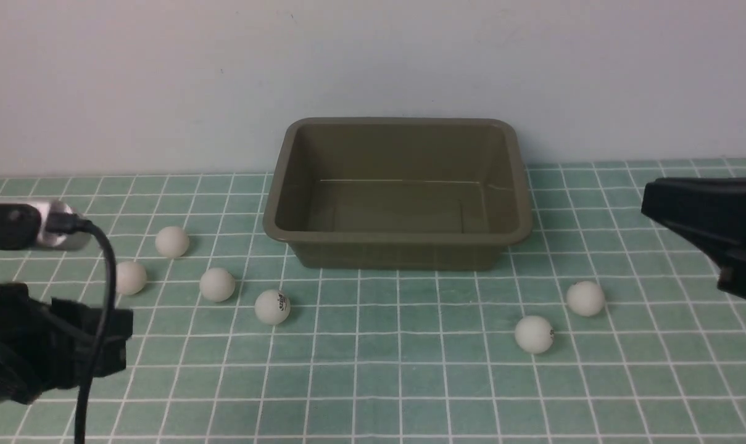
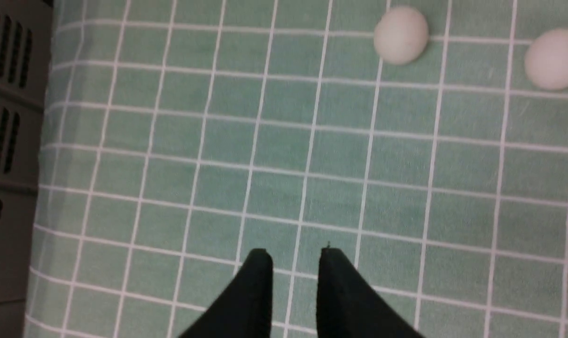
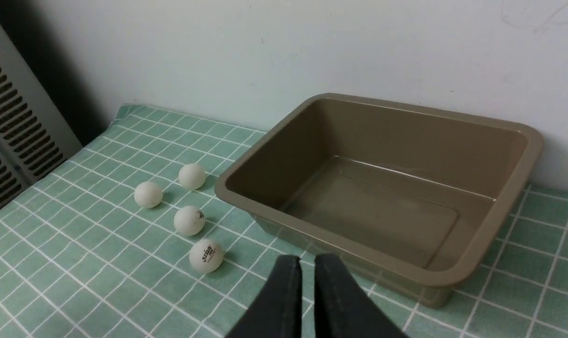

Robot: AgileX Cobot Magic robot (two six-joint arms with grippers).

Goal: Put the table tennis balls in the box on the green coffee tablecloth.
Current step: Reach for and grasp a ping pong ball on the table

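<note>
We count six matte white balls [image 1: 272,306] on the checked green cloth [image 1: 410,382]: four at eight o'clock from the box [image 1: 397,236], two at five. One rounded olive plastic box sits at twelve. The left gripper [image 2: 294,256] points down, jaws slightly apart, holding nothing. The right gripper [image 3: 307,260] angles boxward, jaws closed.

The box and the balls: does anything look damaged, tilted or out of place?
Nothing stands out. The box sits level and empty on the tablecloth; all six balls lie loose outside it, none visibly damaged.
</note>
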